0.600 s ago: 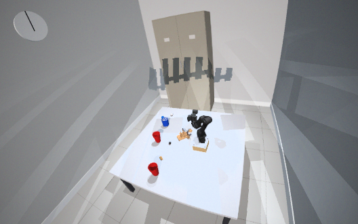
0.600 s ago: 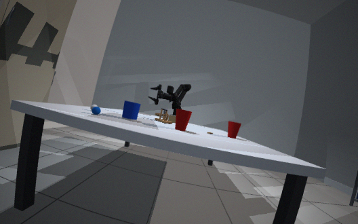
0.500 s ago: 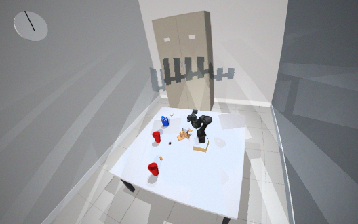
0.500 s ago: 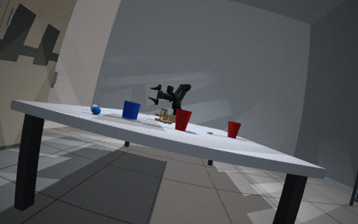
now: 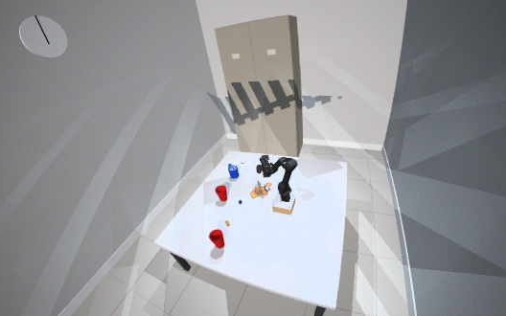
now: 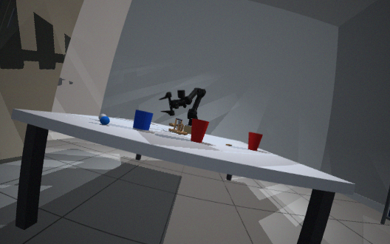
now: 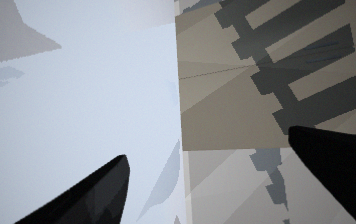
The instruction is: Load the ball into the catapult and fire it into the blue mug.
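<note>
The blue mug [image 5: 234, 174] [image 6: 142, 120] stands upright near the table's far-left side in the top view. A blue ball [image 5: 230, 166] [image 6: 105, 120] lies beyond it, and a small white ball [image 5: 242, 162] [image 6: 102, 115] lies nearby. The wooden catapult [image 5: 259, 192] [image 6: 178, 130] stands near the arm's base; its cup's contents are too small to tell. My gripper [image 5: 261, 164] [image 6: 160, 106] [image 7: 207, 148] is open and empty, raised above the table beyond the catapult in the top view. Neither ball nor catapult shows in the wrist view.
Two red cups stand on the table, the nearer [image 5: 217, 239] [image 6: 255, 142] and the farther [image 5: 220, 193] [image 6: 199, 131] in the top view. A small dark ball [image 5: 240, 202] and a small orange piece [image 5: 227, 223] [image 6: 228, 145] lie there too. A cabinet [image 5: 264, 129] [image 7: 214, 110] stands behind the table.
</note>
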You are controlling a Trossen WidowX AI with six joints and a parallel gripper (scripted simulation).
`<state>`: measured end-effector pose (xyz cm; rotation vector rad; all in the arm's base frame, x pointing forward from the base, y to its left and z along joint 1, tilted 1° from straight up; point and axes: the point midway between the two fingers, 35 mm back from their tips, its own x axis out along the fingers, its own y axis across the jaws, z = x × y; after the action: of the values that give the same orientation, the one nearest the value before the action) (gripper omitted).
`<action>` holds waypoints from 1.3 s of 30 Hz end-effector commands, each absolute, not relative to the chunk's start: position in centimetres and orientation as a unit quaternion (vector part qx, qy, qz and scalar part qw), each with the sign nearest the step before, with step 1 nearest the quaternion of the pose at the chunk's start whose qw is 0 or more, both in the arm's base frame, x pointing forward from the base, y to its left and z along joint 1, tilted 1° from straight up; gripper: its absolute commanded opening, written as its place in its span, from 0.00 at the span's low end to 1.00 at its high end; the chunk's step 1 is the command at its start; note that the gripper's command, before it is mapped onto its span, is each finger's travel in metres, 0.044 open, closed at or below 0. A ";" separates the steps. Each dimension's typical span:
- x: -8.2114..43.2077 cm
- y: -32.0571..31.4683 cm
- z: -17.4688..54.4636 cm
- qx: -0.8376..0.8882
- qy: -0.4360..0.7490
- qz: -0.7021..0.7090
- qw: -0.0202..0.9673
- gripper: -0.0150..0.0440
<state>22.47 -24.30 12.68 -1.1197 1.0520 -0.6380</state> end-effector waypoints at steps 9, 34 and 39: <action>28.3 -20.1 10.5 -0.455 0.496 -0.110 0.731 1.00; 28.3 -7.9 9.7 -0.269 0.648 0.223 0.676 1.00; 28.0 -7.1 10.0 -0.256 0.659 0.239 0.666 1.00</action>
<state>28.02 -7.51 9.67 -0.5987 1.4760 0.5259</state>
